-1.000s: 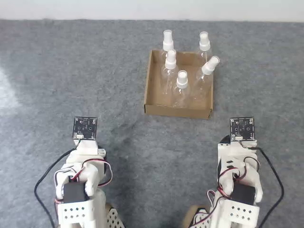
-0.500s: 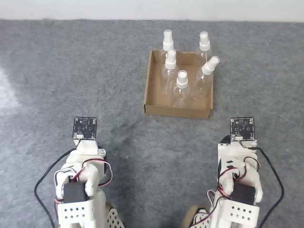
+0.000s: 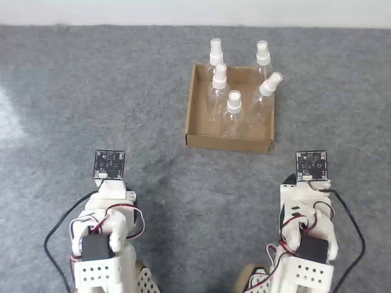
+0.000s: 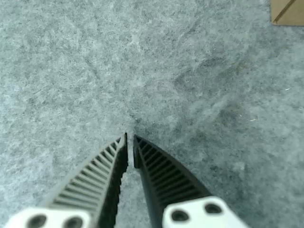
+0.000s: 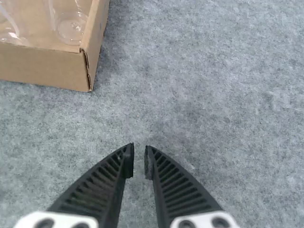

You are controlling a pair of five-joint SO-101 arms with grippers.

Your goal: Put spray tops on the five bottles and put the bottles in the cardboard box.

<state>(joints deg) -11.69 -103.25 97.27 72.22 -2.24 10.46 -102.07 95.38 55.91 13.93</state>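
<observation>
Nearest, at 7 o'clock in the high view, the left arm [image 3: 101,244] sits folded back over the grey felt-like surface [image 3: 91,97]. Red and black wires loop round its white body, and a small black circuit board [image 3: 109,163] sits at its far end. The left jaws are clenched, their ribbed black tips all but meeting above bare felt with nothing between them. At 5 o'clock the right arm [image 3: 308,244] sits the same way; the right jaws are drawn together too, with only a slim slit between the tips and nothing held. Farther off, between 12 and 1 o'clock from the middle of the high view, lies the open cardboard box [image 3: 229,143], at 1 o'clock from the left arm and 11 o'clock from the right, well apart from both. Inside it stand clear bottles, each wearing a white spray top [image 3: 234,101]. The front bottle [image 3: 234,122] is near the front wall, the upright bottle [image 3: 217,97] is at the box's 10 o'clock, and the tilted bottle [image 3: 259,107] at 2 o'clock leans toward the right wall. Farthest, the far-left bottle [image 3: 215,52] and far-right bottle [image 3: 263,54], both capped, rise at the far wall's two corners; whether their bases sit inside that wall or just behind it I cannot tell.
</observation>
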